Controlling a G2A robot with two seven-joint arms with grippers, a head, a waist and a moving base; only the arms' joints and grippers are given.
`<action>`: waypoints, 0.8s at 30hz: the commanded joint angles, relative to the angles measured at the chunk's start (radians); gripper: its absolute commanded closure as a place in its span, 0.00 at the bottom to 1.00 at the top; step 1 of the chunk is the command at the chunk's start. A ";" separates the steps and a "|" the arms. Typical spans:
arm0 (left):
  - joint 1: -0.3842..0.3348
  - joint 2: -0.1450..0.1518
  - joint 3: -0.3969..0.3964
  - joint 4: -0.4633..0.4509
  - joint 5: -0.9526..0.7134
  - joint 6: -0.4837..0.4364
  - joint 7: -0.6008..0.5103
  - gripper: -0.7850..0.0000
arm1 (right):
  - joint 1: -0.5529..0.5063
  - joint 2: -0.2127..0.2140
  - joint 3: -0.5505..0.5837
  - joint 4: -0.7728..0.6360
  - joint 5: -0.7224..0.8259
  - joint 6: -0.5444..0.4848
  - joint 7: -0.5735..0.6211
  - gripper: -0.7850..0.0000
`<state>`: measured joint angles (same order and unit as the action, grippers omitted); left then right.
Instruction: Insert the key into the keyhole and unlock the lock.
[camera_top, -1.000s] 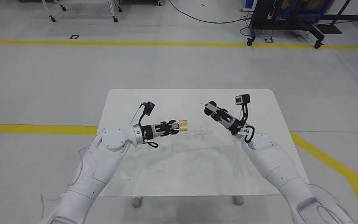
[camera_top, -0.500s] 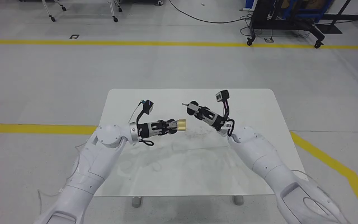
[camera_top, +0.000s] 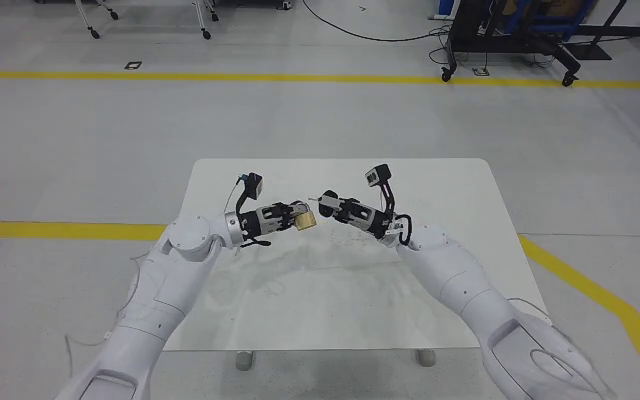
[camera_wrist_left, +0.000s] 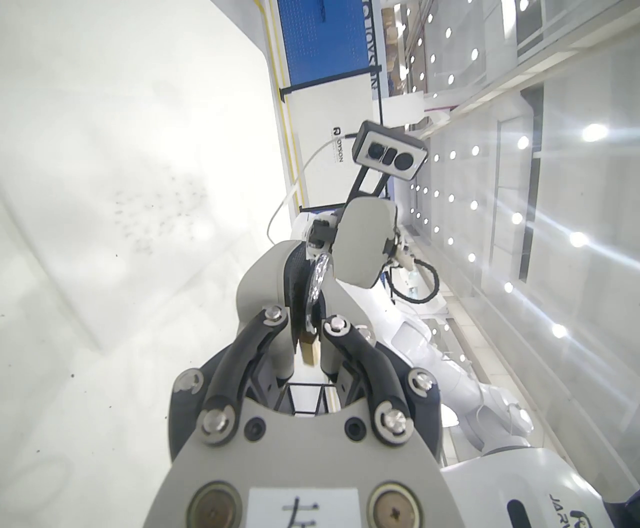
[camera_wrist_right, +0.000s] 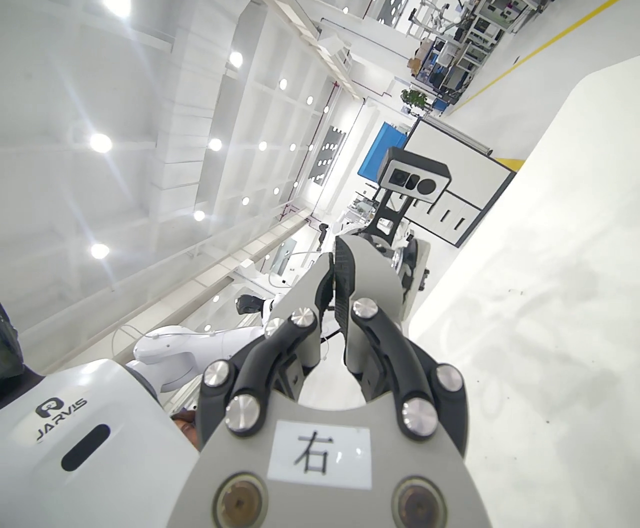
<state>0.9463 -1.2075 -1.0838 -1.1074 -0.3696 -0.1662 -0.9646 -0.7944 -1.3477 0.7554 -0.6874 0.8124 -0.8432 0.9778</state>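
Holding key (camera_top: 317, 198) tip just right of lock (camera_top: 306, 217), mid-air above table's (camera_top: 440, 300) far middle. Left gripper (camera_top: 296, 216) is clamping brass lock; right gripper (camera_top: 328, 205) is pinching key. Step needing care: matching blade to keyhole axis, pushing straight, twisting only once seated. Scuffed table is lying below; only grippers themselves seem to be crowding approach.

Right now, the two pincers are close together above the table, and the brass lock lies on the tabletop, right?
No: the brass lock is held up in the left pincer, as the top view shows, close to the right pincer above the table.
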 joint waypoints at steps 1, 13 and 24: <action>-0.002 0.002 -0.003 0.001 0.009 0.008 -0.012 1.00 | -0.001 0.001 0.013 0.013 0.021 0.005 0.004 1.00; 0.000 -0.007 0.026 0.002 0.034 0.111 0.081 1.00 | 0.000 -0.001 0.022 0.029 -0.009 0.006 -0.031 1.00; -0.075 -0.050 0.090 0.095 -0.074 0.282 0.172 1.00 | -0.101 0.035 0.094 -0.090 -0.041 0.095 -0.082 1.00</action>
<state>0.8707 -1.2580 -0.9937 -1.0115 -0.4465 0.1153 -0.7921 -0.8964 -1.3118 0.8506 -0.7790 0.7705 -0.7467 0.8959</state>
